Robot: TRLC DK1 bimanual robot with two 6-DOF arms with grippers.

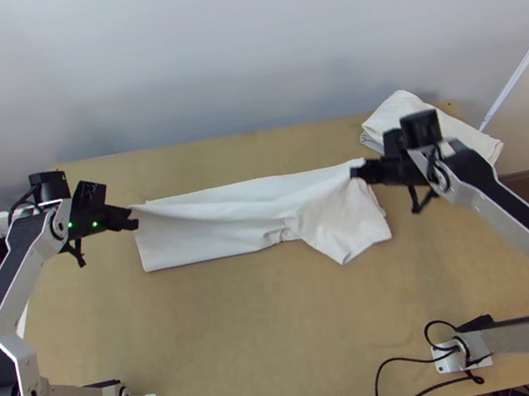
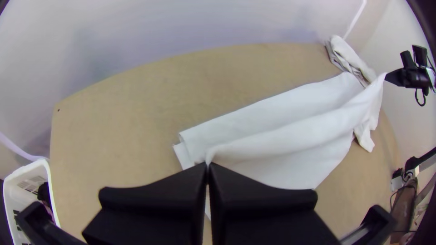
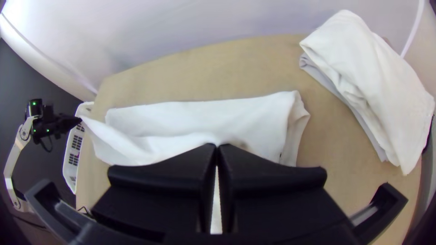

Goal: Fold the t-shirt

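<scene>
Count: one white t-shirt, two arms, two grippers, one cloth pile at the far right corner, one basket at left. T-shirt lies as a long strip across the table, upper layer raised. Left gripper and right gripper each pinch it, fingers together, facing inward; both arms bend outward.

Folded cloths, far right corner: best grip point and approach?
I'd take the folded cloths by the long edge facing the t-shirt, coming from that side, one finger above, one below: a greyer layer sticks out there under the white. The right gripper must release the t-shirt first.
</scene>
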